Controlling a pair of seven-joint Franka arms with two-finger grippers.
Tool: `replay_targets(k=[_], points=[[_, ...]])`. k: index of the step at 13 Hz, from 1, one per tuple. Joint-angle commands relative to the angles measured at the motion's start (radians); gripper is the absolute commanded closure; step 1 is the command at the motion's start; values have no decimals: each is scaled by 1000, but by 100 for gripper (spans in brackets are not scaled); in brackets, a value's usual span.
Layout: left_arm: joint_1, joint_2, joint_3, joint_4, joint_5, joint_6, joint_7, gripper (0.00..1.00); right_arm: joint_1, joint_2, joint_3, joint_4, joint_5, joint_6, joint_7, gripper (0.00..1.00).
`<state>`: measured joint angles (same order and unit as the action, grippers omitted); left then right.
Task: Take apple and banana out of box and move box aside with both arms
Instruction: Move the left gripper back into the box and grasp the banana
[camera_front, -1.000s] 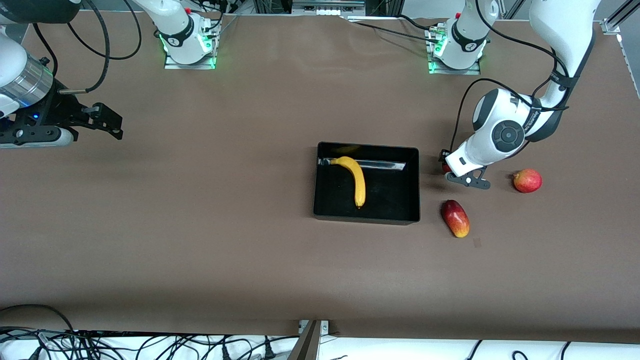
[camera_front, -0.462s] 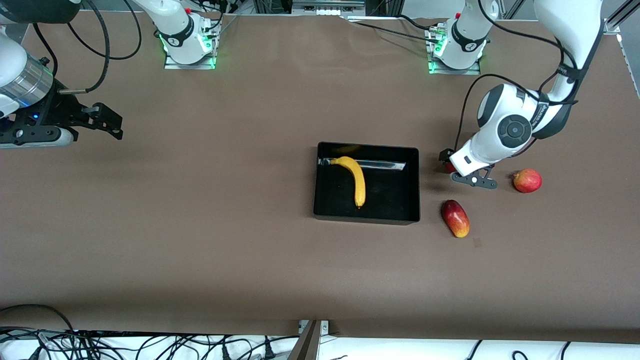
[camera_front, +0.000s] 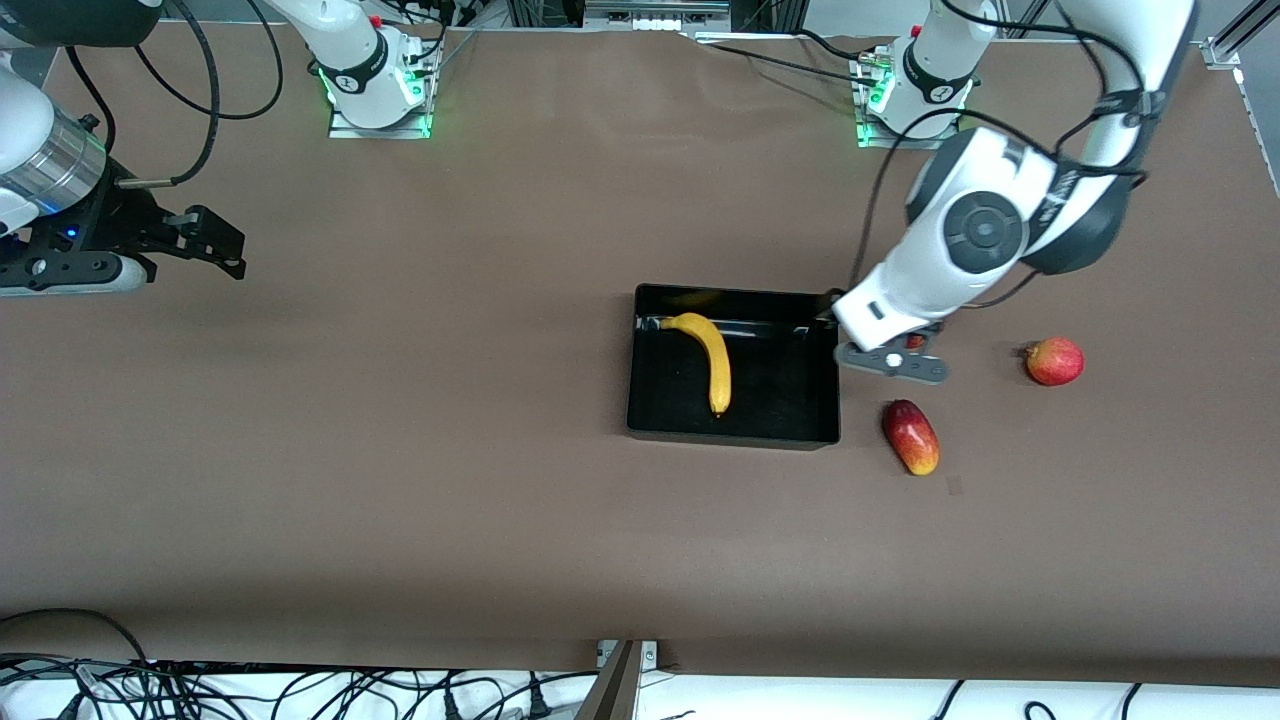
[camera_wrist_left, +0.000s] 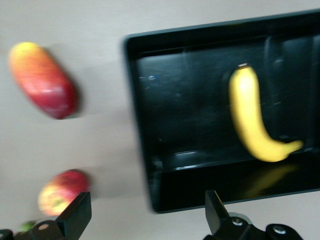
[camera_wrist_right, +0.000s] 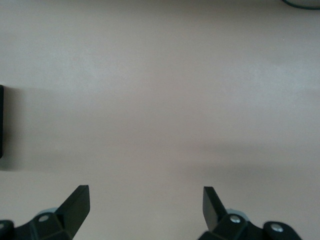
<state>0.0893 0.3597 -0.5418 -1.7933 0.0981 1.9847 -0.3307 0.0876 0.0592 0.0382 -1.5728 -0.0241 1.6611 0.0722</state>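
Your left gripper (camera_wrist_left: 145, 220) hung wide open and empty over the box (camera_front: 830, 432) edge, apple (camera_wrist_left: 62, 192) on the table beside it, banana (camera_front: 712, 358) inside. Your right gripper (camera_front: 215, 245) waited, open and empty. You could have bumped the apple away.

Even overhead light, soft shadows on table (camera_front: 400, 450). Glare streak on box (camera_front: 735, 436) inner wall. Left wrist view motion-blurred; right wrist view pale, washed out.
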Motion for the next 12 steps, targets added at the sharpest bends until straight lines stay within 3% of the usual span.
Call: replay_targets(k=[1, 3, 7, 12], points=[[-71, 197, 2, 164, -3, -21, -97, 0, 1, -7, 0, -1, -4, -4, 1, 0], [-111, 280, 2, 195, 35, 27, -96, 0, 1, -7, 0, -3, -4, -3, 5, 0], [-183, 343, 8, 189, 80, 185, -107, 0, 1, -7, 0, -3, -2, -6, 6, 0], [-267, 400, 35, 184, 211, 239, -236, 0, 1, -7, 0, -3, -4, -4, 6, 0]])
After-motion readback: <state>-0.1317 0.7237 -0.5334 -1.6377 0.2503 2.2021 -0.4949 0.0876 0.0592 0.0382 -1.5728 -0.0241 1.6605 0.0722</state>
